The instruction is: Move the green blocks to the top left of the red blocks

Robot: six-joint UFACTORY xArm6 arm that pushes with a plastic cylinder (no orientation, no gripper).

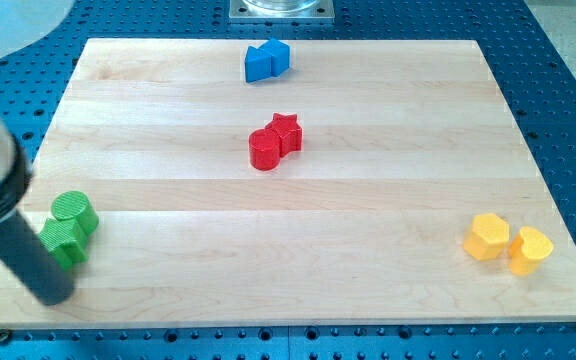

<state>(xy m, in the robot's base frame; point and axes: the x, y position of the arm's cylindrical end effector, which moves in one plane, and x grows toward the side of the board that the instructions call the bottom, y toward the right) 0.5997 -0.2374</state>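
Observation:
Two green blocks sit touching at the board's left edge: a green cylinder (74, 213) and a green ribbed block (63, 241) just below it. Two red blocks sit touching near the board's middle: a red cylinder (265, 150) and a red star (285, 131) to its upper right. My tip (52, 296) rests on the board at the lower left, just below the green ribbed block, close to or touching it. The dark rod rises to the view's upper left.
Two blue blocks (266, 61) sit touching near the board's top edge. A yellow hexagon (488, 238) and a yellow heart-like block (530, 250) sit touching at the lower right. The wooden board (368, 280) lies on a blue perforated table.

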